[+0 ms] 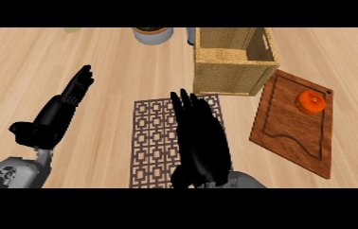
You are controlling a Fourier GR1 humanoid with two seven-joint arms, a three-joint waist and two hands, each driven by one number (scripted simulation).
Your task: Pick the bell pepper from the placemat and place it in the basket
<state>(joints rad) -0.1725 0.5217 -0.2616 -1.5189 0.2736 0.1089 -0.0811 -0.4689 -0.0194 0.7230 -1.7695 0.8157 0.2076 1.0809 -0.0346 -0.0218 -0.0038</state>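
An orange bell pepper (311, 101) lies on a wooden cutting board (290, 133) at the right, not on the placemat. The brown patterned placemat (150, 143) is spread in the middle of the counter. A square woven basket (234, 76) stands just behind the mat, its inside showing nothing. My right hand (201, 143) hovers over the mat's right half, open, with its fingers straight and pointing toward the basket; it holds nothing and hides the mat beneath it. My left hand (59, 112) rests open at the left, fingers up, away from the mat.
A grey pot (152, 35) stands at the back, left of the basket, with a small grey object (190, 34) beside it. A pale green thing (72, 30) peeks in at the far back left. Bare wooden counter (119, 72) lies between the left hand and the basket.
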